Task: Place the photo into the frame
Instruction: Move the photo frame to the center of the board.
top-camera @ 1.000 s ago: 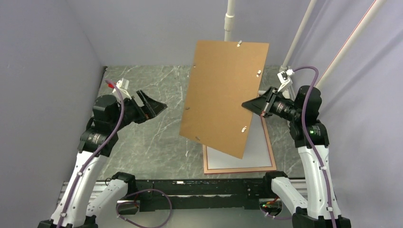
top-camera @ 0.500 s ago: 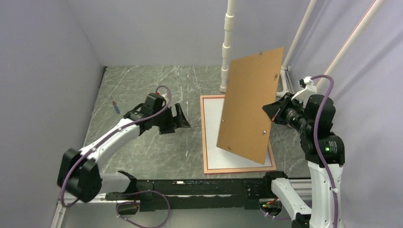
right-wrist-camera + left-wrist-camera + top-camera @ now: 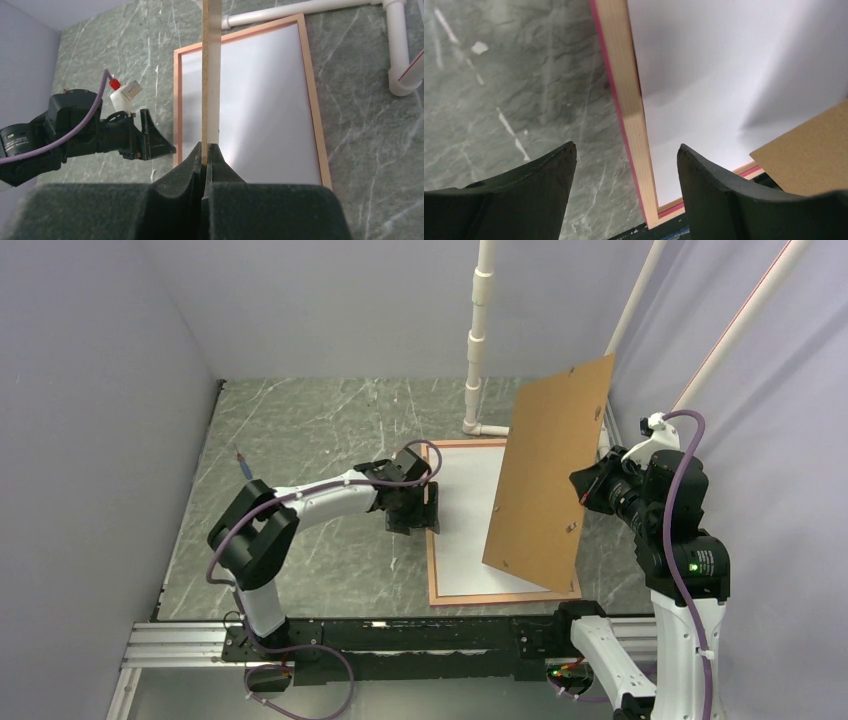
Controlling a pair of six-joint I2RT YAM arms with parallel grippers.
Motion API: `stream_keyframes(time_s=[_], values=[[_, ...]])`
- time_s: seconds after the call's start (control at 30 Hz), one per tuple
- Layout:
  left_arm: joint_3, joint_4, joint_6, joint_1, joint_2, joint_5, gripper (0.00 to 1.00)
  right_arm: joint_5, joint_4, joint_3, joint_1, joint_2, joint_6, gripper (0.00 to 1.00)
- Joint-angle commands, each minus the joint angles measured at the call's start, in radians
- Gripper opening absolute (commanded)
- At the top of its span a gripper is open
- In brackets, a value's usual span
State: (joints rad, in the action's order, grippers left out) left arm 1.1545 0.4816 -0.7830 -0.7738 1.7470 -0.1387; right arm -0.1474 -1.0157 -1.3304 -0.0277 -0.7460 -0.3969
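Apparently untouching, left gripper (image 3: 626, 146) straddles frame (image 3: 621, 75) rim; right gripper (image 3: 205, 148) pinches board (image 3: 211, 60).

**A robot lab's test cell is showing itself**

Everything here is pointing to a robotics lab bench built for recording trials. Plain lavender-grey panels (image 3: 100, 390) are walling in the work area on the left, at the back and on the right. A marbled dark-green tabletop (image 3: 300, 420) is lying between them. Two jointed machines, the left arm (image 3: 310, 498) and the right arm (image 3: 680, 540), are standing at the near edge, where a bare aluminium rail (image 3: 180, 645) is running along the table's front. Purple cable (image 3: 702, 430) is looping loose along both arms, and a small green light (image 3: 690, 567) is glowing on the right one. White plastic pipes (image 3: 480, 330) are rising at the far side like a makeshift stand.
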Motion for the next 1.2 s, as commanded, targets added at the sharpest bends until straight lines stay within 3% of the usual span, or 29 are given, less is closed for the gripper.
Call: stream_keyframes(time_s=[0.0,0.07,0.2,0.53,1.17], values=[[0.099,0.043,-0.004,-0.032,0.071,0.078,0.76,0.014,0.069,-0.030,0.000,0.014,0.009,0.00],[0.132,0.072,-0.001,-0.040,0.112,0.098,0.74,0.011,0.071,-0.028,0.000,0.013,0.009,0.00],[0.154,0.070,0.002,-0.053,0.169,0.114,0.61,0.001,0.078,-0.022,0.000,0.010,0.007,0.00],[0.170,0.147,0.023,-0.060,0.199,0.136,0.01,-0.069,0.119,0.010,0.000,0.010,0.005,0.00],[-0.142,0.115,-0.058,0.062,-0.127,0.250,0.00,-0.204,0.205,0.092,0.001,0.023,-0.003,0.00]])
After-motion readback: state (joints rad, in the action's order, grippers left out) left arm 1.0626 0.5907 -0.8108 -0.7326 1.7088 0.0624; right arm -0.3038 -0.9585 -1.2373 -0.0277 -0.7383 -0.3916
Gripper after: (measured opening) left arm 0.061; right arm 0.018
